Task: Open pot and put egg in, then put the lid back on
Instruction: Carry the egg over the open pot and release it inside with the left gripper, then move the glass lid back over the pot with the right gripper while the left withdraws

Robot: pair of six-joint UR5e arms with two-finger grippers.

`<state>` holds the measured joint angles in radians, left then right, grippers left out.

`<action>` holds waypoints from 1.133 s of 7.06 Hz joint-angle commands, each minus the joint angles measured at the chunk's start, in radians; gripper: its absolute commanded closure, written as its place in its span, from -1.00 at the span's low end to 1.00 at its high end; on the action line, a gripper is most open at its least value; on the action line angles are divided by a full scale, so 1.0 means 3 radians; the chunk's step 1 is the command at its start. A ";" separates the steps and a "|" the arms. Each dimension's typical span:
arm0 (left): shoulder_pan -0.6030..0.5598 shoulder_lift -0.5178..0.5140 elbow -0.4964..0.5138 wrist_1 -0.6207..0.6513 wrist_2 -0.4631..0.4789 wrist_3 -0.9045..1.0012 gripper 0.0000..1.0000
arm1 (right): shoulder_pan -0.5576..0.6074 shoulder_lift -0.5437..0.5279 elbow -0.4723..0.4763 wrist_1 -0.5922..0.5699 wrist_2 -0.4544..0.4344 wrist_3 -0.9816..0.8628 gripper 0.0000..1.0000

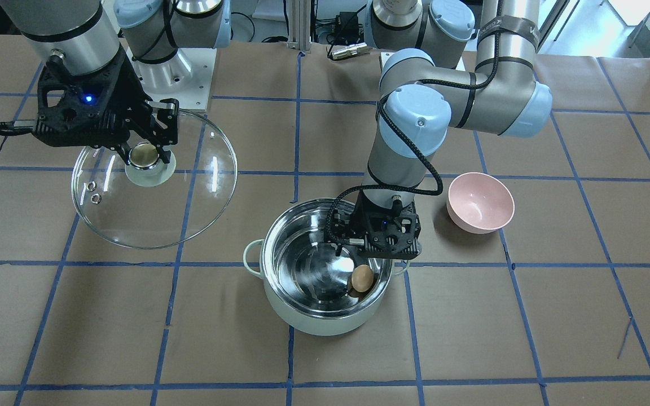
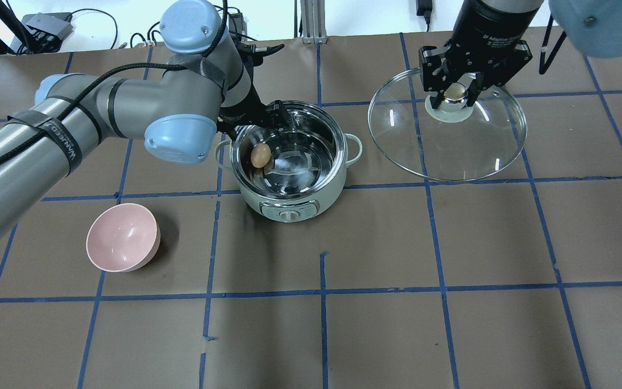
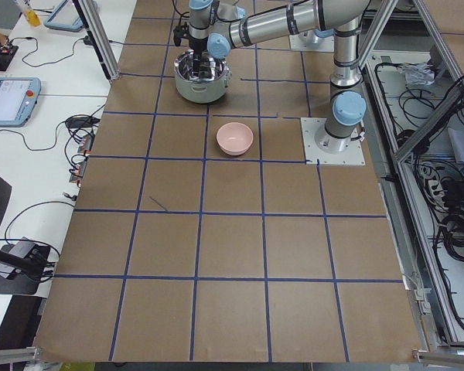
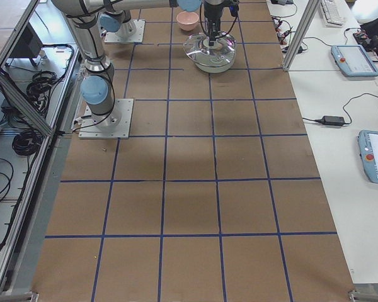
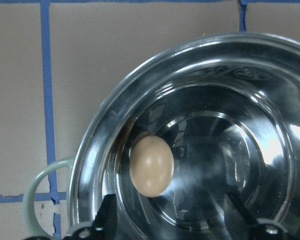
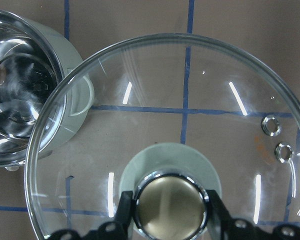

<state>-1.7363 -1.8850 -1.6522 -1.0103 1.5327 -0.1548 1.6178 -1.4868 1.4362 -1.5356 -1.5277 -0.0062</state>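
The mint-green pot (image 1: 325, 324) stands open near the table's middle, also in the overhead view (image 2: 289, 208). The brown egg (image 1: 362, 278) lies free inside against the steel wall (image 5: 151, 165). My left gripper (image 1: 367, 254) hangs open just above the pot's rim, over the egg, empty (image 5: 185, 232). The glass lid (image 1: 189, 186) is off the pot, to its side (image 2: 451, 151). My right gripper (image 1: 147, 152) is shut on the lid's brassy knob (image 6: 170, 210). The lid hangs in the air above the table.
A pink bowl (image 1: 480, 202) sits on the table on the left arm's side of the pot (image 2: 122, 244). The left arm's elbow (image 2: 178, 138) hangs over the table beside the pot. Blue tape lines cross the brown table.
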 commanded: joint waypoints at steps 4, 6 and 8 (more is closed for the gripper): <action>0.0771 0.1025 0.0107 -0.1461 0.0040 0.0939 -1.00 | 0.0817 0.0668 -0.0358 -0.0648 -0.0062 0.0932 0.86; 0.0746 0.1409 0.0138 -0.1898 0.0331 0.1125 -1.00 | 0.1136 0.0946 -0.0400 -0.1036 -0.0062 0.1613 0.87; 0.0721 0.1421 0.0164 -0.1950 0.0200 0.0982 -1.00 | 0.1300 0.1084 -0.0405 -0.1068 -0.0138 0.1652 0.87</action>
<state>-1.5151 -1.4672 -1.6099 -1.5820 1.6192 0.1654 1.9735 -1.1899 1.3168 -1.8436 -1.5523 0.4699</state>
